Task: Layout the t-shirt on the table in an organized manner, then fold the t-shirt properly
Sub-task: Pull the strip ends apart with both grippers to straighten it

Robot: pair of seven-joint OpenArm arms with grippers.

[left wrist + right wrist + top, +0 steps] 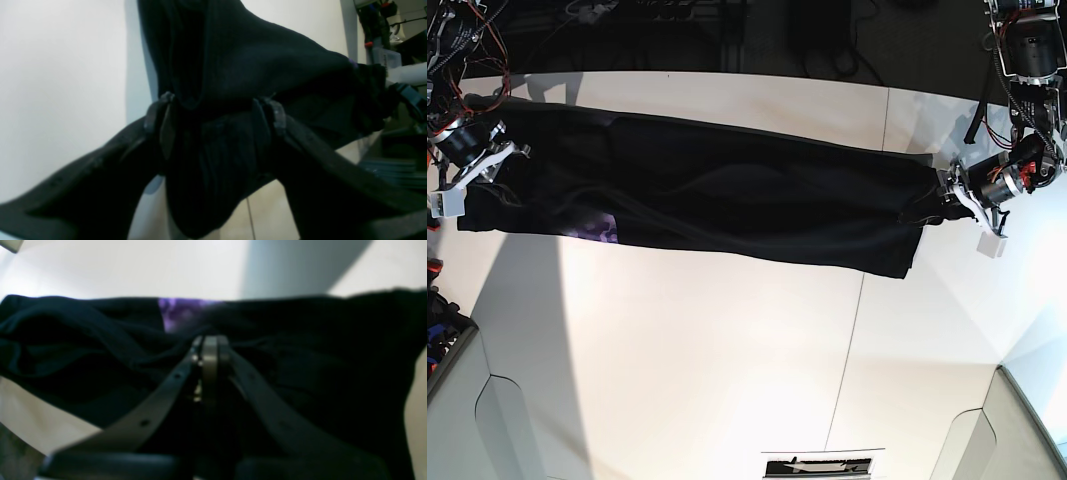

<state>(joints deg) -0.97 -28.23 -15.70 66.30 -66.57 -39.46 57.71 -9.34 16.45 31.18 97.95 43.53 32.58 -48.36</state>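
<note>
The t-shirt (727, 195) stretches as a long black band across the far part of the table (727, 350), its ends hidden in both grippers. The left gripper (215, 115) has its fingers partly open around bunched cloth; the right gripper (210, 350) is pinched tight on fabric beside the purple neckline (176, 311). Dark clutter lies beyond the table.
</note>
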